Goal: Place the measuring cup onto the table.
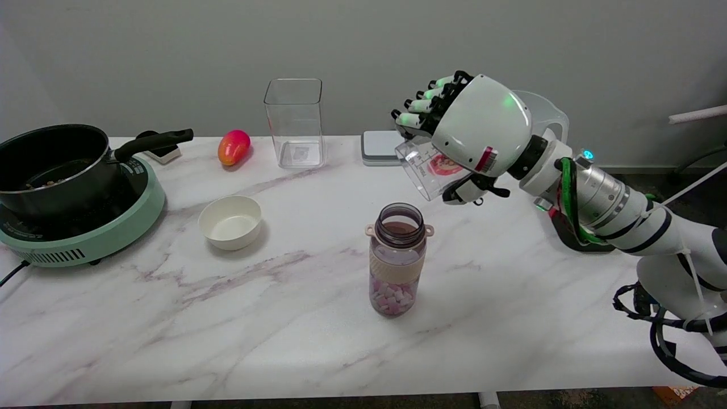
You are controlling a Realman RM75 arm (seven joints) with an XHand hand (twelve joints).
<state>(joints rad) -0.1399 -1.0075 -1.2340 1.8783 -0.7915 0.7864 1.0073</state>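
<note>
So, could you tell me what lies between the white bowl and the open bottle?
Only bare marble table between white bowl and open bottle, in the head view.

I see the marble table [295,318] carrying: induction cooker [85,227] far left, white bowl [230,221], open bottle [397,258] mid-table, clear container [294,122], mango [233,146], scale [379,146] along the back.

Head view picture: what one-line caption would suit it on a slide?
The robot's right hand holds a tilted clear measuring cup in the air above a marble table, near an open bottle.

Tilted measuring cup [425,168] in robot hand [474,142]
</note>
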